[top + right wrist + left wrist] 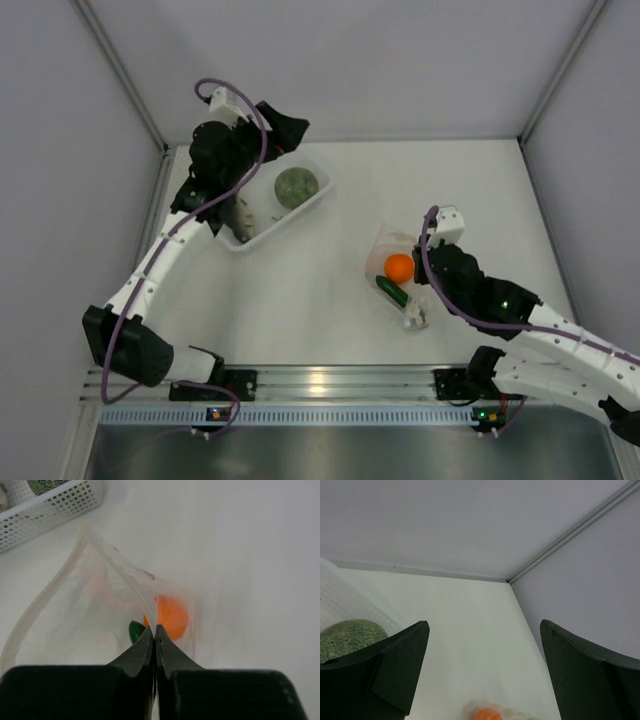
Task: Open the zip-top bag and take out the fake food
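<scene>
Your right gripper [155, 630] has its fingers pressed together, pinching one clear plastic lip of the zip-top bag [90, 595]. The bag's mouth gapes open, its pale zip strip curving away to the left. Just beyond the fingertips, an orange ball [170, 615] and the end of a dark green cucumber [135, 631] show through the plastic. From the top camera, the bag lies on the white table [300, 300] right of centre. A small grey piece [415, 318] sits at its near end; you cannot tell whether it is inside.

Your left gripper [484, 625] has its fingers spread wide, holding nothing. It is held high, pointing almost sideways, near the white perforated basket [310, 205] left of centre. A round pale-green ball [296, 186] rests in the basket, well apart from the bag.
</scene>
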Robot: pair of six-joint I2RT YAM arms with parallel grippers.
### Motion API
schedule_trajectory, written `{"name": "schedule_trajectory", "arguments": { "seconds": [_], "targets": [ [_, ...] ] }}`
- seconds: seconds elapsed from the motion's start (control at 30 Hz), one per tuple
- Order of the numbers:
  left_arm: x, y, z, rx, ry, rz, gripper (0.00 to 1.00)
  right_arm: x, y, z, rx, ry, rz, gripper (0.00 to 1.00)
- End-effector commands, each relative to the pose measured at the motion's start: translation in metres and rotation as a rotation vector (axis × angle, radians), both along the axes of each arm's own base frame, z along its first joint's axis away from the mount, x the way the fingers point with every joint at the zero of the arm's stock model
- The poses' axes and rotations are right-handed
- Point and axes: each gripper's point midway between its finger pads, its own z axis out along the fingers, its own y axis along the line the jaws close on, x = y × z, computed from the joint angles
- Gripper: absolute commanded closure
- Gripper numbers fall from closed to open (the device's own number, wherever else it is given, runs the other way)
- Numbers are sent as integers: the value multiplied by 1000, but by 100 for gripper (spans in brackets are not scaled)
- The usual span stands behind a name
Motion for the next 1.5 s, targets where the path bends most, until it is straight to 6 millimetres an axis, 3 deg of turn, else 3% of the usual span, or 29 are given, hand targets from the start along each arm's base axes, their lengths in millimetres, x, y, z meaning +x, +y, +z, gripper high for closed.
{"name": "schedule_trajectory", "arguments": {
  "seconds": [0.0,0.03,0.2,0.23,0.3,0.33,0.53,0.63,0.77,0.83,1.13,1.37,1.47],
  "targets": [
    [-36,-15,-19,66,65,10,2,9,3,35,122,-62,-44,100],
    [-49,-30,-31,28,110,-26,2,9,4,36,129,-64,-38,100],
    [-91,-61,-25,8,94,-96,2,2,19,36,173,-58,50,100],
    [-109,-80,-27,10,96,-142,2,2,19,37,181,-57,52,100],
    [-126,-90,-24,-1,92,-149,4,1,20,35,185,-55,54,100],
    [-145,-106,-27,-1,96,-193,5,1,20,34,185,-53,56,100],
    [-210,-143,-54,18,132,-193,6,-2,30,26,209,-29,90,100],
    [-233,-160,-67,3,171,-199,9,-1,32,22,218,-10,84,100],
    [-244,-182,-96,-12,262,-220,11,-2,36,20,237,13,82,100],
    [-246,-190,-100,-26,286,-231,16,-2,37,20,250,21,77,100],
    [-233,-194,-151,-13,375,-117,28,-1,21,28,291,-6,-5,100],
    [-224,-219,-182,53,407,-97,30,1,21,23,280,4,-18,100],
    [-218,-225,-205,95,435,-84,33,-1,18,21,285,3,-27,100]
  ]
}}
